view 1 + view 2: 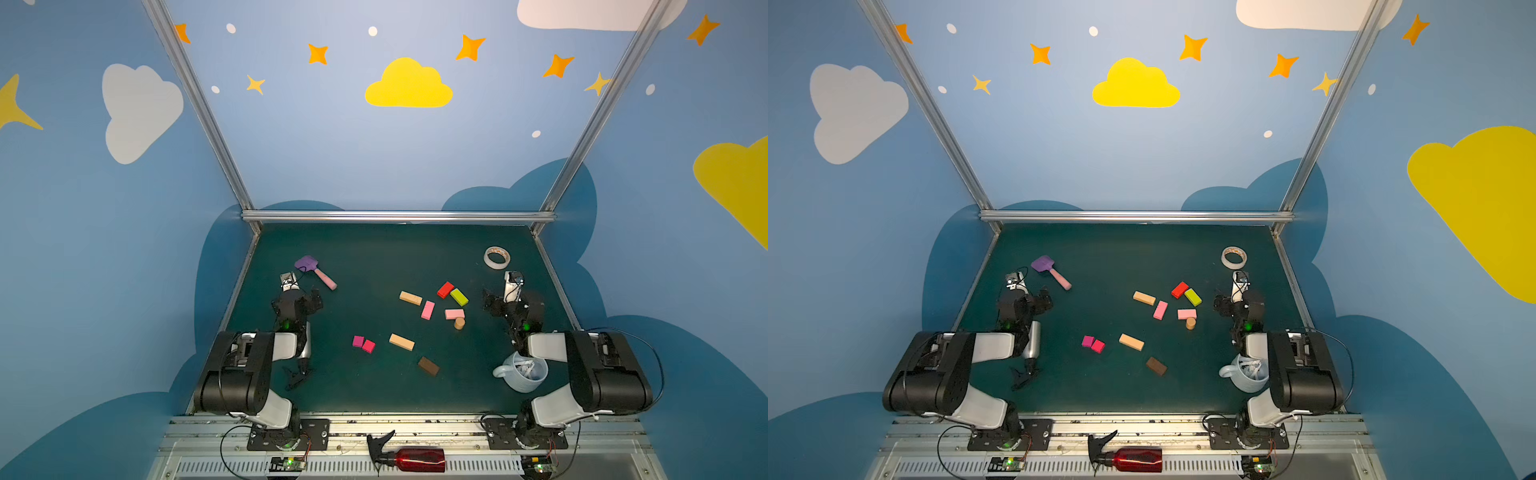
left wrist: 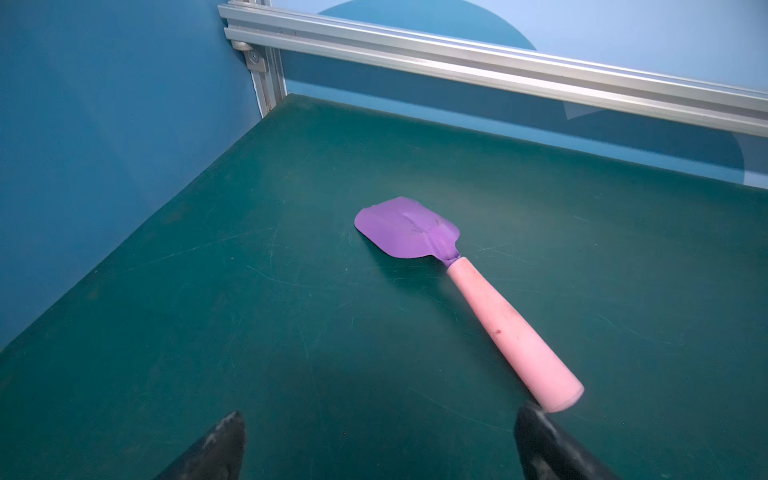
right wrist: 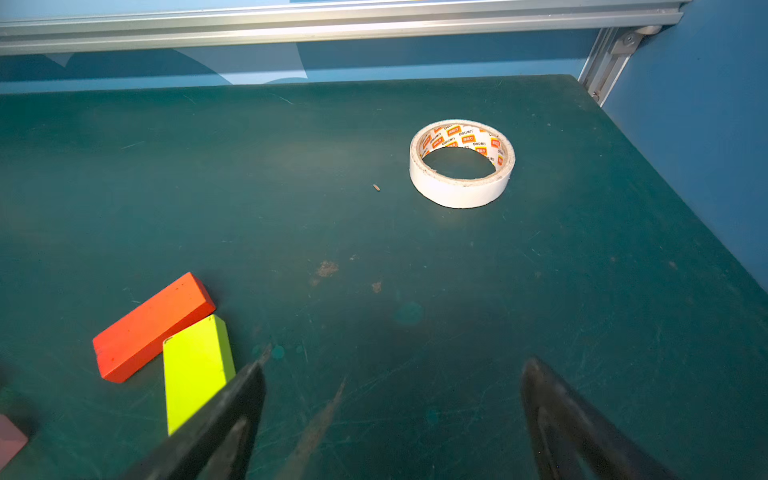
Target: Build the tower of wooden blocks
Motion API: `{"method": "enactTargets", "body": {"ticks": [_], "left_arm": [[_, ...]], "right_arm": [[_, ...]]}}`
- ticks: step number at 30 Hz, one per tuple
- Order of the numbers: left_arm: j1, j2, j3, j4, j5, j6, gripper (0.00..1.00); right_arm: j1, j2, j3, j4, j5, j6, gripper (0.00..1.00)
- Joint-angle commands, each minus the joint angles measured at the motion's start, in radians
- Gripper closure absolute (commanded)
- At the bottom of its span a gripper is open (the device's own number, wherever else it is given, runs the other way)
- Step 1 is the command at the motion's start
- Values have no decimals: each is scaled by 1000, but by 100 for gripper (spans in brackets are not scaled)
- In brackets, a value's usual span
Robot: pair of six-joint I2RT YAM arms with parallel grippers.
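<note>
Left claw and right claw both gape wide and empty, and the wood blocks lie scattered flat, nearer the robot than the tape roll: light, stiff, smooth-painted pieces, I'd say, best pinched across their narrow sides.

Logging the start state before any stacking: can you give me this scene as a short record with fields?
tower: not started; nothing stacked
loose pieces: tan blocks, pink blocks, red block, green block, brown block, magenta squares, cylinder, all on the table
left gripper: open, empty, by the spatula handle
right gripper: open, empty, beside the green block
extras: tape roll, mug
</note>
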Motion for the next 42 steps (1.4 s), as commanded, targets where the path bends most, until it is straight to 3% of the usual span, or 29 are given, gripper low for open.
{"method": "enactTargets", "body": {"ticks": [1,32,35,38,40,42], "left_arm": [[3,6,8,-4,6,-3,0],[3,5,8,-4,6,-3,0],[3,4,8,-3,6,-3,8],[3,2,6,3,4,-2,33],[1,-35,44,-63,-15,4,31],[3,-116,144,-326,-48,-24,30]], "right_arm": [[3,-3,11,-4,7,-1,6],[-3,-2,11,-4,-5,5,6],[-3,-5,7,-3,-3,4,6],[1,-25,35,-45,16,10,8],[1,-90,102,-240,19,14,8],[2,-149,153,-370,-11,7,8]]}}
